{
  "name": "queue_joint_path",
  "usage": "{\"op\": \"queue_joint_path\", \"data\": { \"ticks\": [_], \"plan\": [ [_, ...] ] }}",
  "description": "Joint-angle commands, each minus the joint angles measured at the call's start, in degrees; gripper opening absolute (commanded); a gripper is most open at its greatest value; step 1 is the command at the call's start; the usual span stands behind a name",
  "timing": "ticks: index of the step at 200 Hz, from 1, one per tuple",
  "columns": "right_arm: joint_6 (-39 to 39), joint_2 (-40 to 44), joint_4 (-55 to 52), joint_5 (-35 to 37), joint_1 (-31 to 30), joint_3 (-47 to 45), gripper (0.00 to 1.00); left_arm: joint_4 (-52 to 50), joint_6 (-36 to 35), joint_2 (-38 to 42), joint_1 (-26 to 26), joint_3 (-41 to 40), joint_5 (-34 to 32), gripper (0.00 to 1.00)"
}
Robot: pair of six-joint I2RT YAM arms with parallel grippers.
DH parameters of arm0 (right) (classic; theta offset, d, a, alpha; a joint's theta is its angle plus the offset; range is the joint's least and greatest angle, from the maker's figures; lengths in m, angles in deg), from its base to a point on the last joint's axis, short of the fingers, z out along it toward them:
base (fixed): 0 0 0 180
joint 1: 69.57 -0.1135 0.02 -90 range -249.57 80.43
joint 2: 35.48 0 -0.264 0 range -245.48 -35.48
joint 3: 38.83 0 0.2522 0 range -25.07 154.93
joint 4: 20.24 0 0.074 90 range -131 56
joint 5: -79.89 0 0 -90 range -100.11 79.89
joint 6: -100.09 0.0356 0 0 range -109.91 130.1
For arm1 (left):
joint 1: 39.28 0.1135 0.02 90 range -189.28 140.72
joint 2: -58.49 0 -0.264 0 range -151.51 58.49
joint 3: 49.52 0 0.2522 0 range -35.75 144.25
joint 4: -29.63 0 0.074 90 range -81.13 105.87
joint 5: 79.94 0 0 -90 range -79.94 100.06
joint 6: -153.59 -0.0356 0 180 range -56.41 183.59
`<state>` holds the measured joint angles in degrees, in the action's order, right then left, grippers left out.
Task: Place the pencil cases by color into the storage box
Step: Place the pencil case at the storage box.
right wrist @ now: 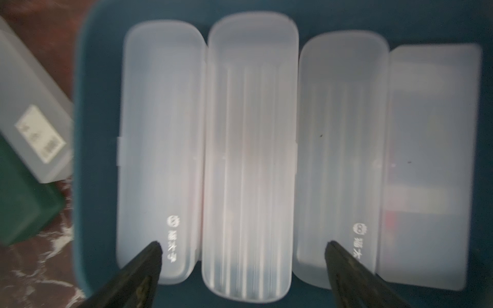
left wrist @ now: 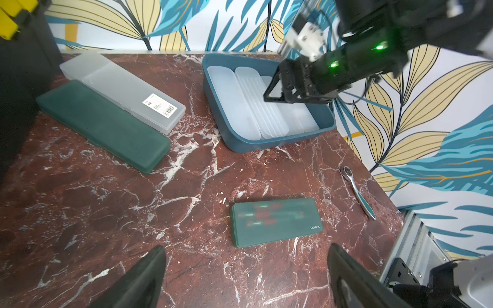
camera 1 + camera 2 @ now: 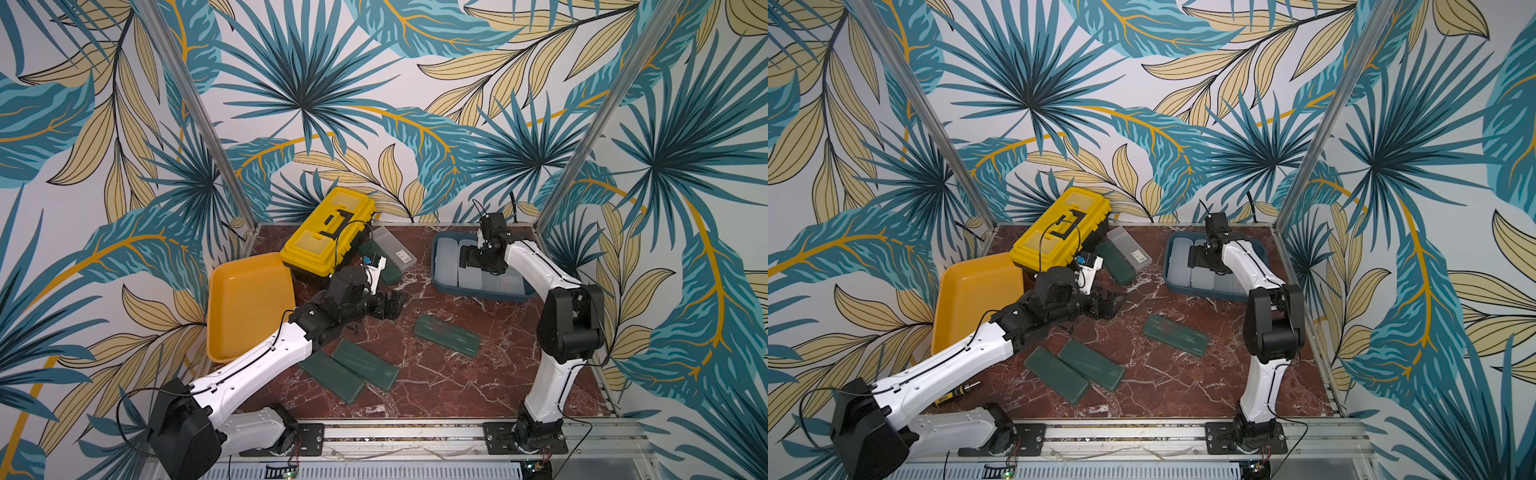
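4 frosted cases (image 1: 250, 160) lie in the storage box (image 2: 280, 138), right gripper (image 1: 244, 243) above them, jaws apart and empty. Outstanding on the table (image 2: 80, 213): 1 frosted case (image 2: 120, 88), 4 green cases (image 3: 449, 334); left gripper (image 2: 245, 248) spread, empty. The toolbox (image 3: 328, 232) crowds 2 of these, and the box floor looks nearly full.

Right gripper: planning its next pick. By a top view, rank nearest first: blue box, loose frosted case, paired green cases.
1. Blue box, directly under the right gripper.
2. Frosted case, beside the toolbox.
3. Green cases, toward the front left.
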<state>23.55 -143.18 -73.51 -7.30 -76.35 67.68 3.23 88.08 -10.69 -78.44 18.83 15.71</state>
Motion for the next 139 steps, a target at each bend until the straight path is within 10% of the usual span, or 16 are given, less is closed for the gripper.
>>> {"op": "queue_joint_path", "data": {
  "ticks": [1, 139],
  "plan": [
    [-0.93, 4.47, 1.25, 0.62, -2.46, -0.16, 0.97, -0.02, 0.74, 1.16, 0.15, 0.7, -3.81, 0.95],
    [-9.78, -10.27, 11.05, -1.77, -18.34, 14.72, 0.97, -13.04, 6.61, 7.1, 9.9, 2.26, -7.56, 0.96]
  ]
}}
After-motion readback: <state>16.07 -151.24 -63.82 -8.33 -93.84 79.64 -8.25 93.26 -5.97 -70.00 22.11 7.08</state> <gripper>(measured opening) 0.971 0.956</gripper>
